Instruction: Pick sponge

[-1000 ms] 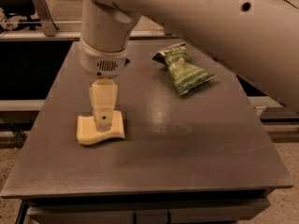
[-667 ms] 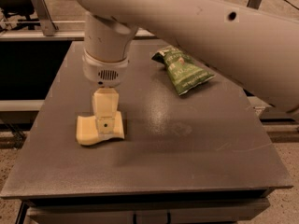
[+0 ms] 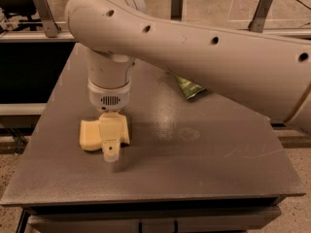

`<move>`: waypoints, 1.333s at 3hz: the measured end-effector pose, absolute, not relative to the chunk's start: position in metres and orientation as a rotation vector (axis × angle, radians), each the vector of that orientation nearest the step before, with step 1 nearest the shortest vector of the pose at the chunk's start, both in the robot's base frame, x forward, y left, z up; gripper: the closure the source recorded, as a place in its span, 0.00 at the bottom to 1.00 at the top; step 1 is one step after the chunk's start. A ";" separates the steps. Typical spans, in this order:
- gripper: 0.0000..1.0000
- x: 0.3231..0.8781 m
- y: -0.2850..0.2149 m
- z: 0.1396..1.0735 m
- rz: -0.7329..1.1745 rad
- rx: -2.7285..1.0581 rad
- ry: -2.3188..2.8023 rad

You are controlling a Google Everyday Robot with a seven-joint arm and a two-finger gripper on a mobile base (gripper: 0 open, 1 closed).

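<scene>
The sponge (image 3: 90, 134) is a pale yellow foam block lying on the grey table (image 3: 194, 154) at the left. My gripper (image 3: 112, 152) hangs straight down from the big white arm and stands right over the sponge's right half, covering that part. Its near finger (image 3: 111, 148) reaches down in front of the sponge to the table. The other finger is hidden behind it.
A green chip bag (image 3: 190, 87) lies at the back of the table, mostly hidden by the arm. The table's left edge is close to the sponge. Metal rails and posts run behind the table.
The arm has moved almost straight down. The gripper has come down from above the sponge to its right half, with its finger now at table level.
</scene>
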State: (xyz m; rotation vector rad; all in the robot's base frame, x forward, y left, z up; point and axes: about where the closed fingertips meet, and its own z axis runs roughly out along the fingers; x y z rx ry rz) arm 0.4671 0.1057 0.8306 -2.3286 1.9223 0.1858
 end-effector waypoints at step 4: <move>0.88 0.470 0.099 0.874 0.272 -2.251 1.800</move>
